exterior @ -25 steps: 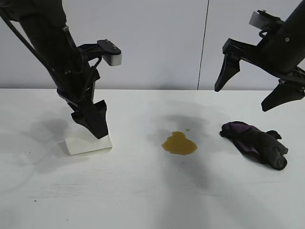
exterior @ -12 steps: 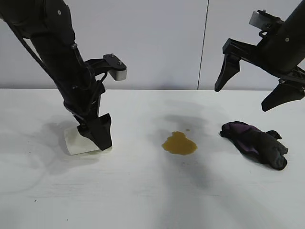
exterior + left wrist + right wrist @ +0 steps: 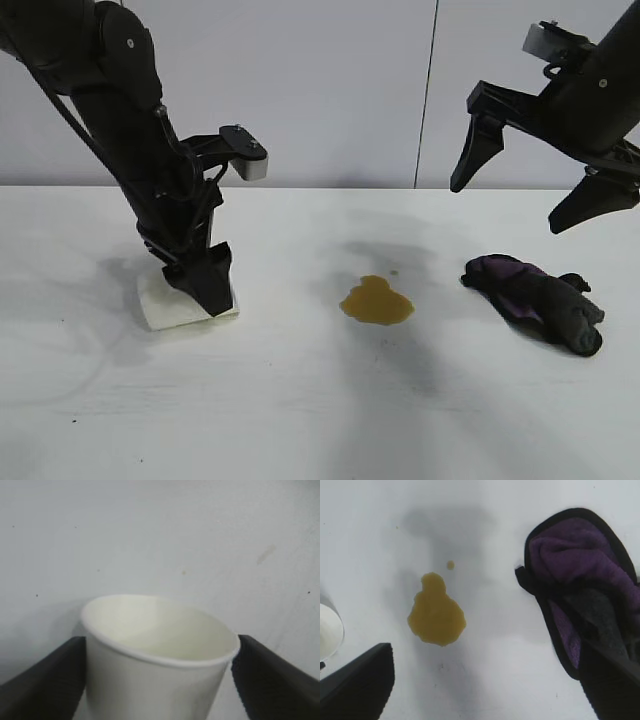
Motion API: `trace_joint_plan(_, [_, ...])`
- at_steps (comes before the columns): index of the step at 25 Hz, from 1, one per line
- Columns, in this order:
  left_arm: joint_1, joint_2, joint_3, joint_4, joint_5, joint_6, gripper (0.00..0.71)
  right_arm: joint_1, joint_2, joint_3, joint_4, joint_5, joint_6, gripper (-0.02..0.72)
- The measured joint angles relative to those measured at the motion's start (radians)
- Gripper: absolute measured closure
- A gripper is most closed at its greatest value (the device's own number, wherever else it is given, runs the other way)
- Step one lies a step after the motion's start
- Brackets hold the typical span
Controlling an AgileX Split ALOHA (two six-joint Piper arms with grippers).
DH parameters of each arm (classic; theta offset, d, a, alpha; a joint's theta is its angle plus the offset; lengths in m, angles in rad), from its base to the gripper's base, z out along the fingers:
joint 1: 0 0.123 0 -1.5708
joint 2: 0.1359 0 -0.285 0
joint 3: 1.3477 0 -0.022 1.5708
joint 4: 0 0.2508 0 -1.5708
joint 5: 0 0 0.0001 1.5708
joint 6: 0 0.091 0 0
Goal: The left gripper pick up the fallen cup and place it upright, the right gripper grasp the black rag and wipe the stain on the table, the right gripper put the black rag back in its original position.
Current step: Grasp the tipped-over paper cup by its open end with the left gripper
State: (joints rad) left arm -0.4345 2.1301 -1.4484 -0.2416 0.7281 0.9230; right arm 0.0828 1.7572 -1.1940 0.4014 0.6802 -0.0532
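The white paper cup (image 3: 160,305) lies on its side on the table (image 3: 320,420) at the left. My left gripper (image 3: 205,285) is down over it; in the left wrist view (image 3: 159,680) its two fingers press the cup (image 3: 155,650) from both sides. My right gripper (image 3: 505,207) hangs open and empty high at the right, above the black rag (image 3: 540,300). The yellowish-brown stain (image 3: 376,302) sits mid-table with a tiny droplet (image 3: 394,272) behind it. The right wrist view (image 3: 487,680) shows the stain (image 3: 436,617), the rag (image 3: 580,580) and the cup's rim (image 3: 327,630).
A pale wall with a dark vertical seam (image 3: 428,95) stands behind the table.
My left gripper has come lower and slightly left over the cup, with its fingers at the cup's sides. The right arm, rag and stain have not moved.
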Motion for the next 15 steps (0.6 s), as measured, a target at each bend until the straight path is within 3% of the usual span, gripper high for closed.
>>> trace_joint_plan(8, [0.003,-0.009,0.0,-0.038,-0.001,0.025,0.2,0.0,0.0,0.0,0.0,0.001,0.0,0.009])
trace_joint_plan(12, [0.026,-0.058,0.0,-0.186,0.0,0.152,0.201,0.0,0.0,0.0,0.0,0.002,0.0,0.009])
trace_joint_plan(15, [0.074,-0.101,0.0,-0.37,0.011,0.299,0.204,0.0,0.0,0.0,0.0,0.004,0.0,0.009])
